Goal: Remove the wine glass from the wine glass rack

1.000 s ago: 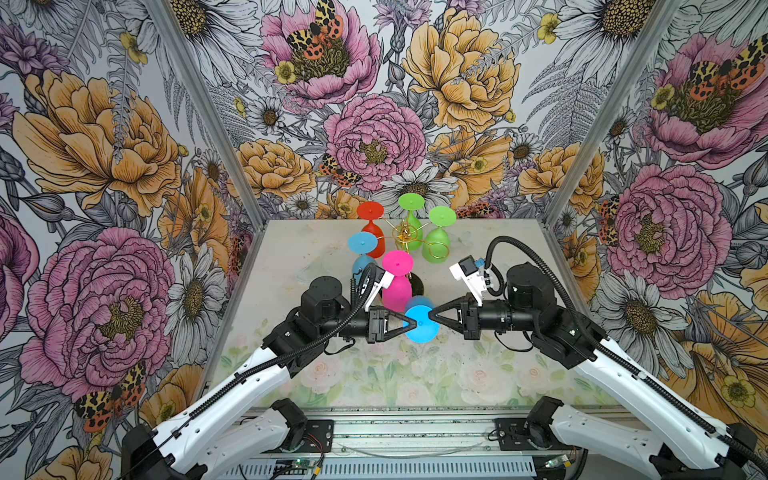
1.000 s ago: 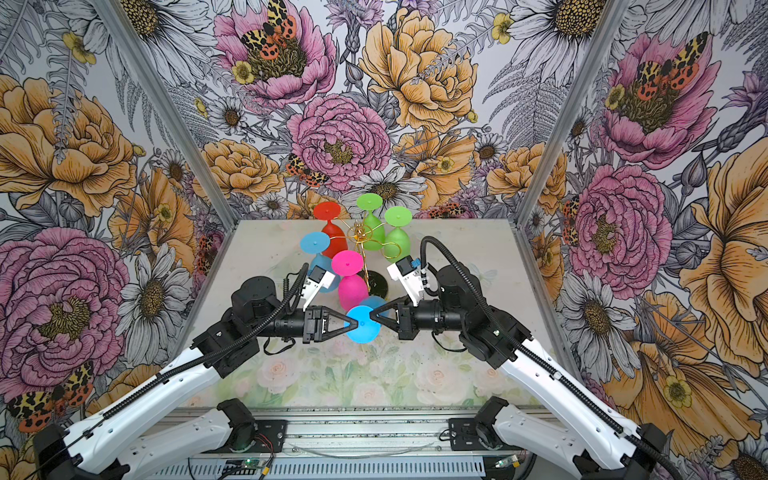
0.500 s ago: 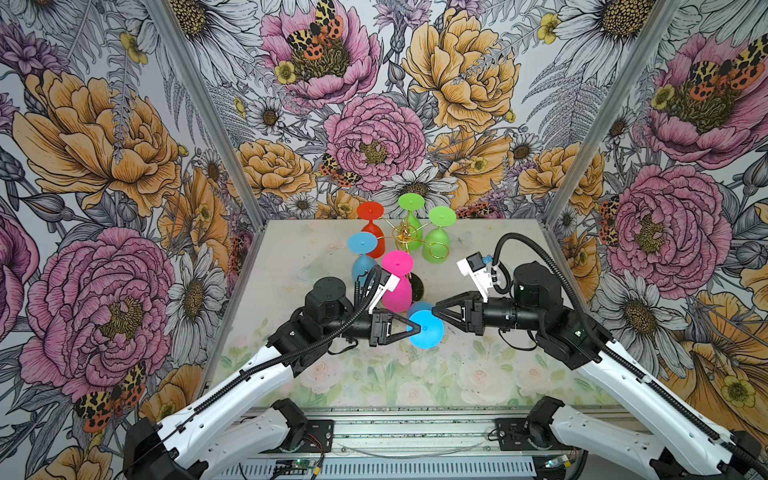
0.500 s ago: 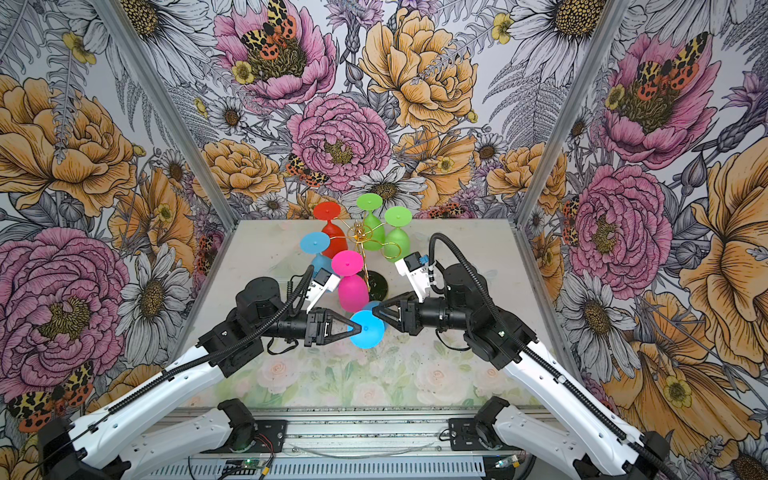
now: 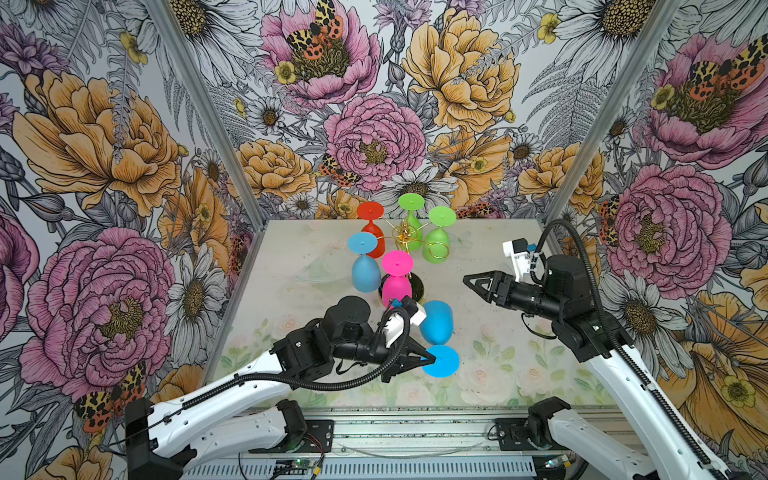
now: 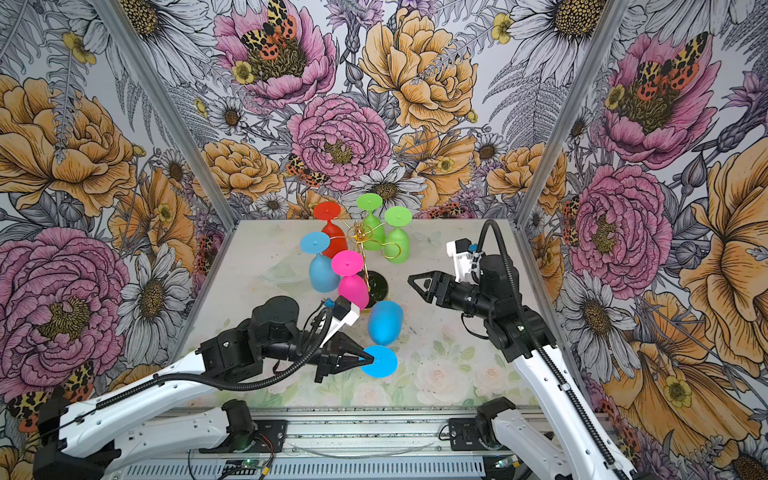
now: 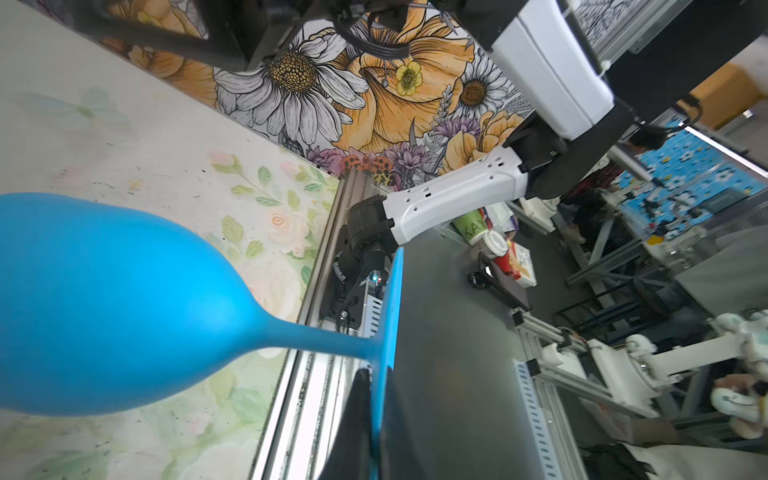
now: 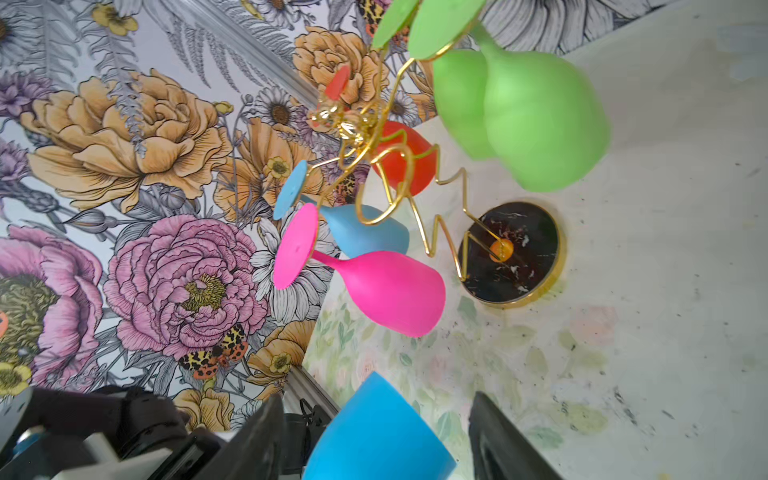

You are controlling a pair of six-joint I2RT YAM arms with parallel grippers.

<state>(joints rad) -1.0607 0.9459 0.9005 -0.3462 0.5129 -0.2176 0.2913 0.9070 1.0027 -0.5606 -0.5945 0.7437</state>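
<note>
**Item:** wine glass [image 5: 435, 323], bright blue, stemmed.

**Location:** lower centre in both top views, clear of the wine glass rack [image 5: 404, 237]. It is tilted, with the bowl pointing up-frame toward the rack and the foot [image 5: 442, 361] toward the lower edge. The bowl is held clear of the tabletop [image 5: 498, 353].

**Held by:** left pincer [image 5: 419, 356], clamped on the edge of the foot. The disc is seen edge-on against one finger in the left wrist view.

**Change recorded:** a second ago the glass was gripped from both sides, just below the pink glass [image 5: 397, 286]. It has since been released by the right pincer [image 5: 473, 289]. That pincer's fingers now stand apart and it has been drawn back to right of centre, well apart from the glass. The glass has been carried down-frame by the left alone.

**Bearing on task:** the handover is judged finished and the removal all but done — only a set-down seems left.

**Left on rack:** five glasses, hung foot-up — pink, pale blue [image 5: 365, 272], red [image 5: 374, 241] and two green [image 5: 436, 245].
</note>
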